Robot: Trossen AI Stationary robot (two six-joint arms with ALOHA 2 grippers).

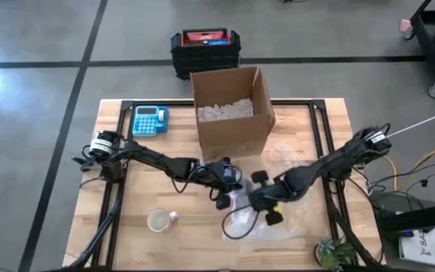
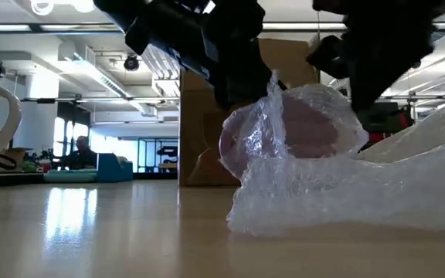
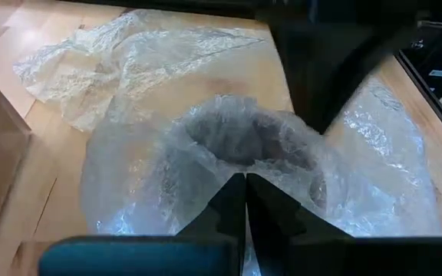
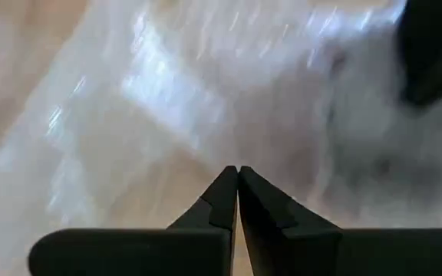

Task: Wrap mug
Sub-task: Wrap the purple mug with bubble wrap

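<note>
Low view shows bubble wrap [image 2: 338, 177] bunched over a pinkish mug [image 2: 300, 127]; left gripper [image 3: 244, 201] pinches its edge, right gripper [image 4: 237, 192] closed empty; tucking loose ends likely follows

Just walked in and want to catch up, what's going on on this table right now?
Two robot arms are wrapping a mug in bubble wrap near the table's front. The pinkish mug already sits bundled in the wrap. The left hand is shut, pinching the wrap at the bundle. The right hand is shut too, just over the wrap beside it. A second mug waits bare to the left, and an open box stands behind.
</note>
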